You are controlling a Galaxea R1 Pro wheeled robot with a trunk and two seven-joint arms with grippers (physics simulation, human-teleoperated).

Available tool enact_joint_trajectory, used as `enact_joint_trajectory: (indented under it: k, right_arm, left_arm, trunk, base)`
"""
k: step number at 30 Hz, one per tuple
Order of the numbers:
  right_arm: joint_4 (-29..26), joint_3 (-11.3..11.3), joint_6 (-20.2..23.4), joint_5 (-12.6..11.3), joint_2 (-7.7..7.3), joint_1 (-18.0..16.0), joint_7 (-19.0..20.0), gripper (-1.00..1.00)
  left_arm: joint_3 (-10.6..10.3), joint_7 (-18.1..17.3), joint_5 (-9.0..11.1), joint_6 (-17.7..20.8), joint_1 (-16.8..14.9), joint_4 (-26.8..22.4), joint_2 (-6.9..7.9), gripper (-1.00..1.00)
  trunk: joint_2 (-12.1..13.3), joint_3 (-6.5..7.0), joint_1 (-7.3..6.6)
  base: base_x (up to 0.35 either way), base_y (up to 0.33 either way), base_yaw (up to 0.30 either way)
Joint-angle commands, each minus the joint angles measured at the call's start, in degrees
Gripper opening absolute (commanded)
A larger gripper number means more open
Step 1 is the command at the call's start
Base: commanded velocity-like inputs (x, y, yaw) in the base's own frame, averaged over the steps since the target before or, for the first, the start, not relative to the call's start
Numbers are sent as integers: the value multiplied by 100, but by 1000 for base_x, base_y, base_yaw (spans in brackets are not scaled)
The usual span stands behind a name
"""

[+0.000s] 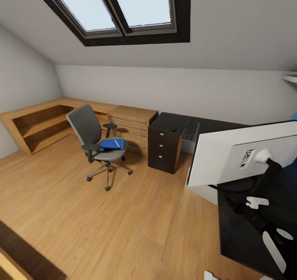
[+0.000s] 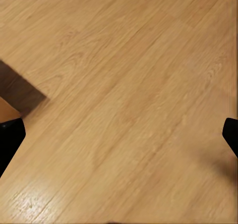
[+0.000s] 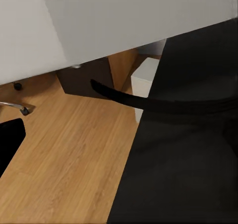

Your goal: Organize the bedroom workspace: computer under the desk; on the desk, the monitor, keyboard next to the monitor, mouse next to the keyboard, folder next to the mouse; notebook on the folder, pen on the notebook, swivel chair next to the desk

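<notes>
Right hand (image 1: 256,202) sits behind the monitor (image 1: 243,156), whose pale back rises over the black worktop (image 1: 247,234); I cannot tell its grip. Left hand (image 2: 119,135) hangs spread and empty over wooden floor. That wide, stiff panel looks top-heavy and fragile, best held by its stand. A thin, bright blue folder (image 1: 112,143) lies on the padded swivel chair (image 1: 97,141); the keyboard (image 1: 190,130) rests farther along the worktop.

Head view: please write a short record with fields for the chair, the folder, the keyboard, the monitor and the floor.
swivel chair: on the wooden floor, in front of the wooden shelving, apart from the black desk
folder: blue, lying on the chair seat
keyboard: on the black desk
monitor: close to the camera, its pale back showing, above the near part of the desk
floor: light wood planks
</notes>
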Motion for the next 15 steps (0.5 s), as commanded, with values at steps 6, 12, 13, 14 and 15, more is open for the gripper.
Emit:
enact_joint_trajectory:
  k: [6, 12, 13, 14, 15]
  right_arm:
    - [8, -5, -11, -45, 0, -5, 35, 100]
    - [8, -5, -13, -45, 0, -5, 35, 100]
    - [8, -5, -13, -45, 0, -5, 35, 100]
    - [8, -5, -13, -45, 0, -5, 35, 100]
    - [8, -5, -13, -45, 0, -5, 35, 100]
  left_arm:
    - [15, 5, -2, -16, -2, 0, -2, 100]
    - [17, 6, -2, -16, -2, 1, -2, 100]
    - [16, 6, -2, -16, -2, 1, -2, 100]
    - [16, 6, -2, -16, -2, 1, -2, 100]
    - [16, 5, -2, -16, -2, 1, -2, 100]
  trunk:
    - [-5, 25, 1]
    - [-5, 39, 1]
    - [-5, 40, 1]
    - [-5, 40, 1]
    - [-5, 41, 1]
  base:
    - [0, 0, -144]
    - [0, 0, -58]
    - [0, 0, -20]
    - [0, 0, -13]
    - [-5, 0, -10]
